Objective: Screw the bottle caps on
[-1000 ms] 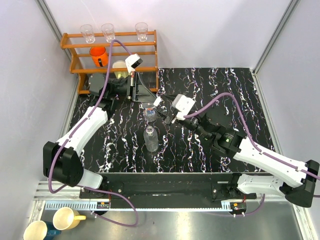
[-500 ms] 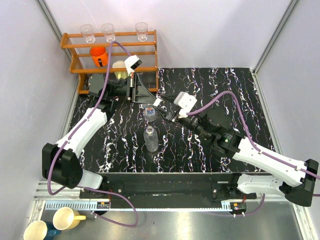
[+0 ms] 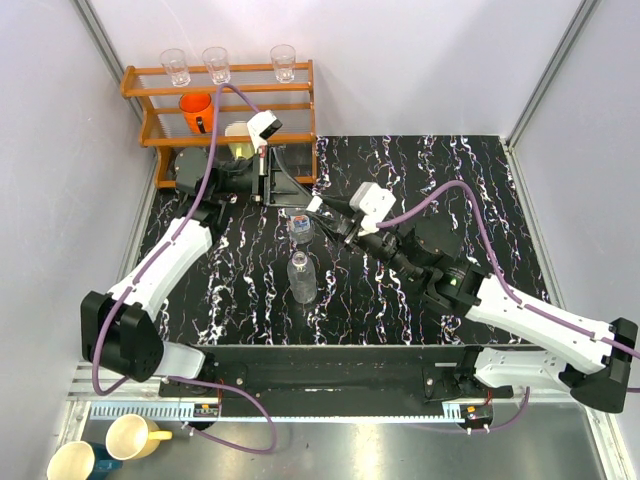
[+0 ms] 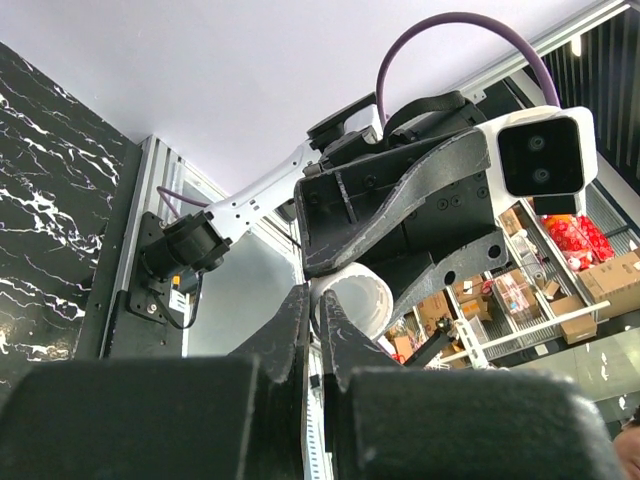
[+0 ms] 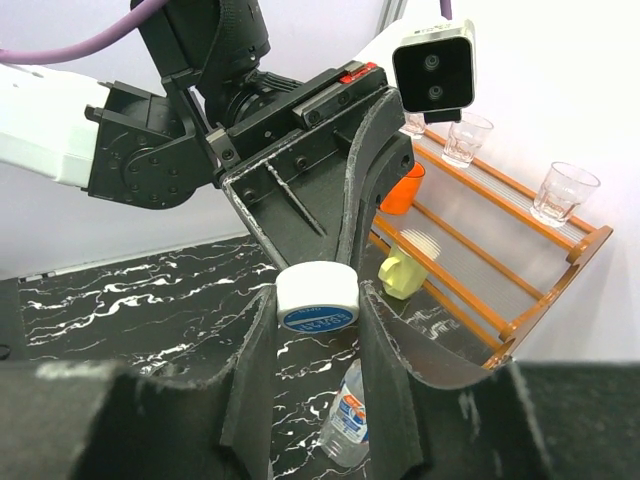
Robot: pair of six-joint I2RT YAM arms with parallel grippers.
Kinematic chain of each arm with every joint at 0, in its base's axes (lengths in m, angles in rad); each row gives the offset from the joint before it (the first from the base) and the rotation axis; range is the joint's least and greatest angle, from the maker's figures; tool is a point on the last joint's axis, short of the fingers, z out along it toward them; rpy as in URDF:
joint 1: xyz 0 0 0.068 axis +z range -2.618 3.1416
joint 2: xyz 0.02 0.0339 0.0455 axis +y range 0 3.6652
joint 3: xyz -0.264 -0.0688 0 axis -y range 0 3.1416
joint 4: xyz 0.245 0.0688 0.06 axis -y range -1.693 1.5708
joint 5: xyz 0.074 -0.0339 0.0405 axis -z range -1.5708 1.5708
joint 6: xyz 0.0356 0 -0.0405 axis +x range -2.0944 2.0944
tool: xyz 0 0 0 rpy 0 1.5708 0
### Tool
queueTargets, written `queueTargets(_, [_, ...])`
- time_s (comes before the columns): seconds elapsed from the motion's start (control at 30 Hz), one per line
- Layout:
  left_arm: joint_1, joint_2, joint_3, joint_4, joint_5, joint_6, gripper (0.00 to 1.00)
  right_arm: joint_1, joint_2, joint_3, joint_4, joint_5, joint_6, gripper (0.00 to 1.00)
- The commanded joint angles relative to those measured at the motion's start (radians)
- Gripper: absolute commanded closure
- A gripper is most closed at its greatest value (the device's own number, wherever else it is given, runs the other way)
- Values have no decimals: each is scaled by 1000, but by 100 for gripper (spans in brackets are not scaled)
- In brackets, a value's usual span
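a: the bottle cap (image 5: pixel 317 298) is pinched by its rim in the right gripper (image 5: pixel 315 292), with the blue top turned toward that wrist. what does the step need?

b: i judge it is the carry to a neck. both bottles stand upright on the table (image 3: pixel 450 170). the farther bottle (image 3: pixel 299 230) is just beside and below the cap, and the nearer bottle (image 3: pixel 300 280) stands closer to the arms. the open side of the cap seems to face away, so the wrist should roll until it faces down. then centre it on the threads and set it flat before any twist (a tilted cap cross-threads easily).

a: and the left gripper (image 4: pixel 312 325)?

b: its fingers are pressed together, with the tips right at the cap. i cannot tell whether they touch its edge. it should back off first. then it could steady the bottle's body, since a clear bottle this light may spin or tip under the turning.

a: what differs from a second ago?

b: then the right jaws stand about half apart, slightly lower. now they are closed on the cap and the wrist has barely moved. the left arm and both bottles look unmoved.
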Motion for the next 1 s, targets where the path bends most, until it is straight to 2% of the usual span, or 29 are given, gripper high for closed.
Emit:
queueTargets(0.0, [0, -49, -12, -28, -21, 55, 96, 7, -46, 9, 56, 15, 37, 67])
queueTargets(0.1, [0, -55, -14, -84, -25, 104, 87, 10, -67, 20, 30, 12, 59, 71])
queueTargets(0.2, [9, -52, -8, -121, -14, 144, 45, 20, -92, 32, -22, 22, 74, 74])
queueTargets(0.23, [14, -50, 1, -176, -9, 187, 25, 23, -99, 33, -59, 35, 77, 75])
queueTargets(0.3, [43, -43, 38, -263, 14, 262, 13, 38, -128, 40, -102, 60, 77, 76])
queueTargets(0.37, [86, -40, 88, -484, 29, 461, 4, 52, -167, 38, -162, 94, 80, 76])
queueTargets(0.4, [101, -43, 107, -591, 31, 560, 3, 55, -182, 38, -182, 104, 89, 76])
queueTargets(0.43, [125, -44, 130, -881, 22, 836, 2, 58, -211, 38, -220, 121, 97, 76])
queueTargets(0.47, [130, -47, 185, -1052, 0, 1011, 1, 61, -225, 37, -239, 127, 105, 76])
queueTargets(0.5, [132, -52, 208, -1216, -85, 1188, 1, 61, -239, 35, -255, 134, 117, 76])
queueTargets(0.53, [123, -78, 208, -1391, -127, 1427, 1, 63, -260, 35, -271, 144, 122, 76])
queueTargets(0.6, [121, -122, 105, -1405, -219, 1497, 1, 63, -277, 35, -317, 158, 132, 76])
queueTargets(0.63, [117, -176, 65, -1407, -250, 1582, 1, 64, -283, 38, -340, 166, 134, 76])
queueTargets(0.73, [92, -250, -72, -1384, -337, 1669, 1, 64, -284, 50, -366, 175, 137, 76])
queueTargets(0.83, [57, -328, -166, -1359, -382, 1702, 1, 64, -277, 58, -372, 178, 142, 75])
queueTargets(0.97, [20, -334, -210, -1333, -448, 1710, 1, 64, -262, 63, -372, 181, 148, 75])
